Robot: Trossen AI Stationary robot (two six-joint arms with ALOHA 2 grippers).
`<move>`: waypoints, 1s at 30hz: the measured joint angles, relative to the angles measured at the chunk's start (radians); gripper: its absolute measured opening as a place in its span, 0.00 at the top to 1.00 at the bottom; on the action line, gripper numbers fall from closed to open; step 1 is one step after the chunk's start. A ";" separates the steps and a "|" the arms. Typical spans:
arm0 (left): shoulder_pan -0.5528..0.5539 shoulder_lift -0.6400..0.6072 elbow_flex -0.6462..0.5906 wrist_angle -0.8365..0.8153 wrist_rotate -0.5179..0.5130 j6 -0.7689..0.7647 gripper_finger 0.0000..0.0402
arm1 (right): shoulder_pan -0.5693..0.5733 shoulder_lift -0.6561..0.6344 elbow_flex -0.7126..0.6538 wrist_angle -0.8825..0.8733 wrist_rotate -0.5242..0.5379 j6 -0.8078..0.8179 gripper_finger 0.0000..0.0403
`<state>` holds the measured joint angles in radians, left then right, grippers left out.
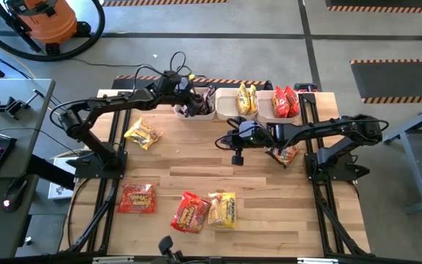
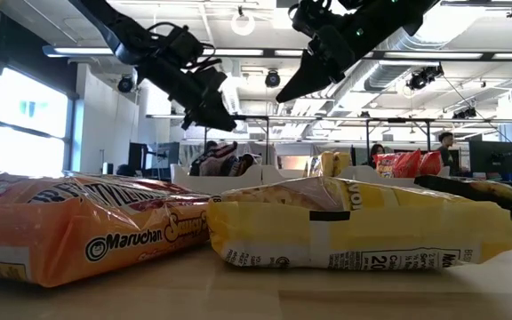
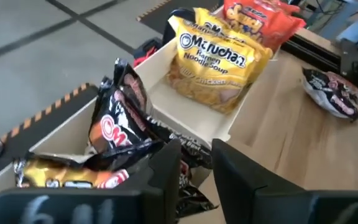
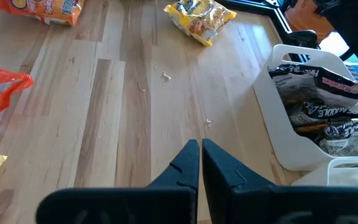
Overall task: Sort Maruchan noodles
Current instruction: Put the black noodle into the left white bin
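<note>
Three white bins stand along the far edge: dark packets in the left one [image 1: 196, 103], yellow packets in the middle one [image 1: 245, 100], red packets in the right one [image 1: 286, 103]. My left gripper [image 1: 189, 107] [image 3: 196, 177] hovers nearly shut over the near wall of the dark-packet bin [image 3: 191, 115]; a dark packet's corner [image 3: 190, 186] shows below, between its fingers. My right gripper [image 1: 237, 150] [image 4: 200, 158] is shut above bare wood at mid-table. On the table lie a yellow packet [image 1: 143, 134], a red one [image 1: 136, 198], a red one [image 1: 189, 213], a yellow one [image 1: 223, 209] and a dark one [image 1: 284, 154].
The dark packet lies flat under my right forearm, near the right rail [image 1: 308, 158]. The red and yellow pair lies close to the near edge and fills the low view [image 2: 78, 231] [image 2: 354, 231]. Bare wood stretches between the bins and the near packets [image 1: 196, 165].
</note>
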<state>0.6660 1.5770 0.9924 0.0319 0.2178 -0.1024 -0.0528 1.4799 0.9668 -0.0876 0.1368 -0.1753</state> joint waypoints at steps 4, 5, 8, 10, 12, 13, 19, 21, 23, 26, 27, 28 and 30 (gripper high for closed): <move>0.020 0.022 0.001 0.011 -0.007 0.008 0.87 | 0.000 0.000 0.000 0.000 -0.009 -0.005 1.00; 0.025 0.030 0.001 0.023 -0.001 0.008 0.89 | 0.000 0.000 0.000 0.000 -0.014 -0.006 1.00; 0.038 0.067 0.001 0.035 0.066 0.010 0.94 | 0.000 0.000 0.000 0.000 -0.027 -0.005 1.00; 0.041 0.094 0.000 0.054 0.069 0.013 0.97 | 0.000 0.000 0.000 0.000 -0.033 -0.005 1.00; 0.046 0.122 0.000 0.091 0.041 0.021 0.99 | 0.000 0.000 0.000 0.000 -0.033 -0.006 1.00; 0.053 0.135 0.000 0.111 0.034 0.021 1.00 | 0.000 0.000 0.000 0.000 -0.033 -0.006 1.00; 0.109 0.179 0.000 0.196 -0.004 -0.019 1.00 | 0.000 0.000 0.000 0.000 -0.033 -0.005 1.00; 0.133 0.180 0.000 0.198 -0.017 -0.024 1.00 | 0.000 0.000 0.000 0.000 -0.033 -0.005 1.00; 0.153 0.178 0.000 0.196 -0.020 -0.024 1.00 | 0.000 0.000 0.000 0.000 -0.033 -0.006 1.00; 0.169 0.161 0.000 0.197 -0.006 -0.017 1.00 | 0.000 0.000 0.000 0.000 -0.033 -0.006 1.00; 0.172 0.149 0.000 0.196 0.016 -0.012 0.99 | 0.000 0.000 0.000 0.000 -0.033 -0.006 1.00; 0.172 0.134 0.000 0.192 0.045 0.000 0.98 | 0.000 0.000 0.000 0.000 -0.033 -0.006 1.00; 0.166 0.098 0.001 0.164 0.079 0.006 0.95 | 0.000 0.000 0.000 -0.001 -0.033 -0.006 1.00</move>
<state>0.8318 1.6749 0.9932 0.1959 0.2970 -0.0967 -0.0528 1.4803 0.9668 -0.0883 0.1036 -0.1810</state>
